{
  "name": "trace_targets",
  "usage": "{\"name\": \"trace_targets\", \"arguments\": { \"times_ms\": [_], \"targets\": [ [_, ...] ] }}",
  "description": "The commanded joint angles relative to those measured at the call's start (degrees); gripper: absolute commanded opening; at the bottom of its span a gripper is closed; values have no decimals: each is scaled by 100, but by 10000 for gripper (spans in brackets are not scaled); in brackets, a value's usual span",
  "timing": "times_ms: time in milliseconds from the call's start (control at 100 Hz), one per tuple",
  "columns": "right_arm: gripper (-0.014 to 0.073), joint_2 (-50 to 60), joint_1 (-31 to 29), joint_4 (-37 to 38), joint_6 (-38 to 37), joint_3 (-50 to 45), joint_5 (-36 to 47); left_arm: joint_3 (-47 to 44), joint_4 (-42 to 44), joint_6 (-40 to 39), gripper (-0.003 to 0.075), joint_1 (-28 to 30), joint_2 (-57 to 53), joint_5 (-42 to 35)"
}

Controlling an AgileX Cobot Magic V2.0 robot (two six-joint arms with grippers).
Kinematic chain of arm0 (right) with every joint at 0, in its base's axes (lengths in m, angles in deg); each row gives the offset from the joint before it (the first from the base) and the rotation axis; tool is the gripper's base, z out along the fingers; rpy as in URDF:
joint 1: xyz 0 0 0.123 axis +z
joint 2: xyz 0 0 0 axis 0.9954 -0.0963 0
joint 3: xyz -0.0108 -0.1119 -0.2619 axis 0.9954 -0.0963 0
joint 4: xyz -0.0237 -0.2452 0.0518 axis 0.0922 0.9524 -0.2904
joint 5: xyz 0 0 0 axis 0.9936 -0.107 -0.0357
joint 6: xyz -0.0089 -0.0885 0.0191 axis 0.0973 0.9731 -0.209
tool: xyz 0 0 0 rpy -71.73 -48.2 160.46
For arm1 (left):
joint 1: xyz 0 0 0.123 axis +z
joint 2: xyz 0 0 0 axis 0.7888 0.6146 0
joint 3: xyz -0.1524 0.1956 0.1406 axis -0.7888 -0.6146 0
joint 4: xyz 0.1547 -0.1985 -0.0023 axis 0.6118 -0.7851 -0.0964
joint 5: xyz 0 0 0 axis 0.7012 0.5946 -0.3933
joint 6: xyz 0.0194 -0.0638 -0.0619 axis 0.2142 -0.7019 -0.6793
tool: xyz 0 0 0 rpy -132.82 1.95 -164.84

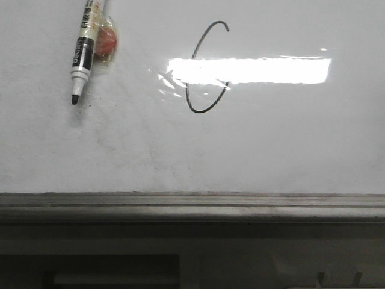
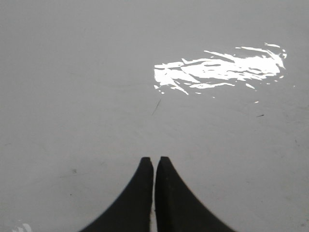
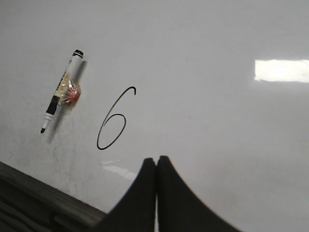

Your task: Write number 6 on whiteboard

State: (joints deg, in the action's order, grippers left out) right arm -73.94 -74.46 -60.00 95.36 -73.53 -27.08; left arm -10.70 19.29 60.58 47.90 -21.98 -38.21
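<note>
The whiteboard [image 1: 283,150] fills the front view, glossy white with faint grey smudges. A thin black number 6 [image 1: 195,75] is drawn on it, partly washed out by a bright light reflection; it shows whole in the right wrist view [image 3: 112,121]. A black-and-white marker [image 1: 85,48] lies uncapped on the board at upper left, with a red-orange lump taped to it; it also shows in the right wrist view [image 3: 62,96]. My right gripper [image 3: 156,158] is shut and empty, off to the side of the 6. My left gripper [image 2: 154,158] is shut and empty over bare board.
A grey metal ledge [image 1: 192,203] runs along the board's near edge, with dark structure below it. A bright rectangular light reflection [image 1: 271,70] lies across the board and shows in the left wrist view [image 2: 219,71].
</note>
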Motion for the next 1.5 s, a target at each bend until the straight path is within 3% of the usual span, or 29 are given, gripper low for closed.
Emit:
{"name": "trace_targets", "arguments": {
  "times_ms": [0,170,240,310,460,530,720,1490],
  "targets": [
    [-67,40,-33,-173,61,145,299,-289,-49,-64,-20,-40,-184,-400],
    [-67,40,-33,-162,61,145,338,-289,-49,-64,-20,-40,-184,-400],
    [-67,40,-33,193,61,145,526,-289,-49,-64,-20,-40,-184,-400],
    [-67,40,-54,1132,-445,137,738,-289,-49,-64,-20,-40,-184,-400],
    [-67,40,-314,4319,-3240,-85,1370,-289,-49,-64,-20,-40,-184,-400],
    [-67,51,-460,5076,-3744,-318,1791,-289,-49,-64,-20,-40,-184,-400],
    [-67,92,-779,5534,-3754,-990,2562,-289,-49,-64,-20,-40,-184,-400],
    [-67,92,-794,5786,-3754,-1186,2419,-289,-49,-64,-20,-40,-184,-400]
  ]
}}
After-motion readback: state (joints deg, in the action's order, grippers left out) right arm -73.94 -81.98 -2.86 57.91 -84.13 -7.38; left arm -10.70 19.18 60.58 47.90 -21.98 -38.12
